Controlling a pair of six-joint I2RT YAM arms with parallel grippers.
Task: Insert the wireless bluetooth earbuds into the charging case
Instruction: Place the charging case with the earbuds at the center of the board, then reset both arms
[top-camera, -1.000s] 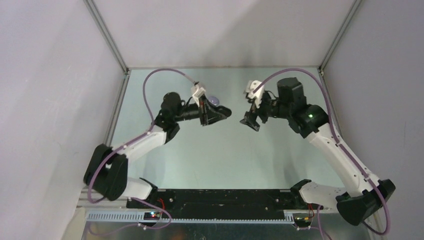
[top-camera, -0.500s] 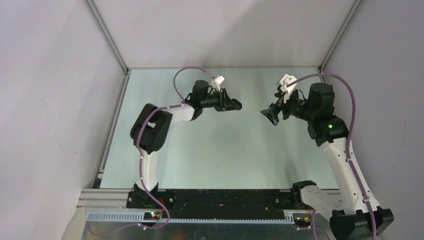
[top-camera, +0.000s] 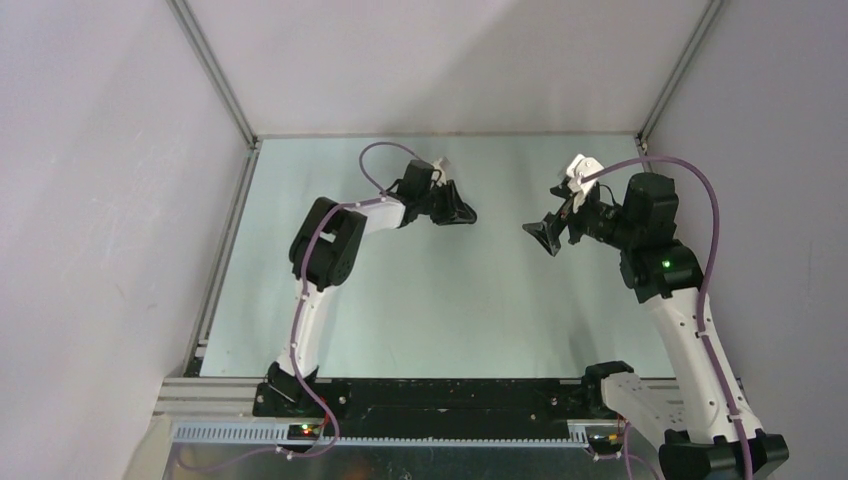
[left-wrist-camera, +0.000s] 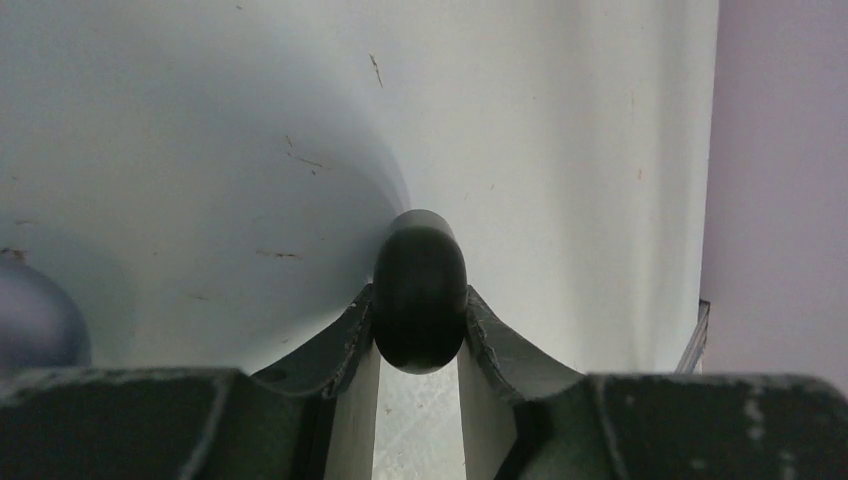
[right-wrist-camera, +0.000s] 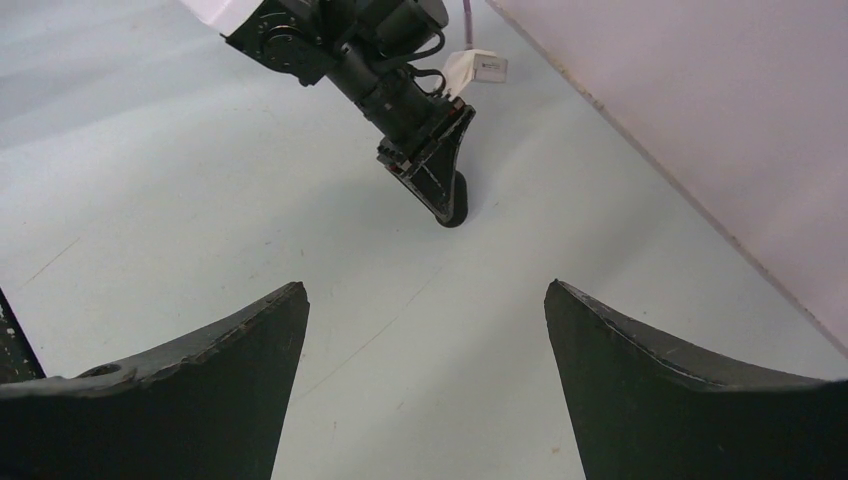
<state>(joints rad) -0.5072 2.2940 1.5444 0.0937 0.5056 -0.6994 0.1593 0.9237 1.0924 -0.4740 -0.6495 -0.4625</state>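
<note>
My left gripper (left-wrist-camera: 420, 300) is shut on a black rounded oval thing (left-wrist-camera: 420, 300), seemingly a closed black charging case seen edge-on. From the right wrist view, the left gripper (right-wrist-camera: 447, 195) holds that black case (right-wrist-camera: 453, 208) low at the table; whether it touches I cannot tell. In the top view the left gripper (top-camera: 462, 213) sits at the back middle. My right gripper (top-camera: 545, 235) faces it from the right, open and empty (right-wrist-camera: 425, 290). A lilac-grey rounded shape (left-wrist-camera: 35, 320) lies at the left edge of the left wrist view. No earbuds show in any view.
The pale green table (top-camera: 430, 300) is walled by grey panels on the left, back and right. The right wall (left-wrist-camera: 780, 150) is close past the left gripper's view. A black rail (top-camera: 430, 395) runs along the near edge between the arm bases.
The left arm has folded upright and its gripper shifted back and right with the black thing held. The right gripper drew away to the right, widening the gap between the two.
</note>
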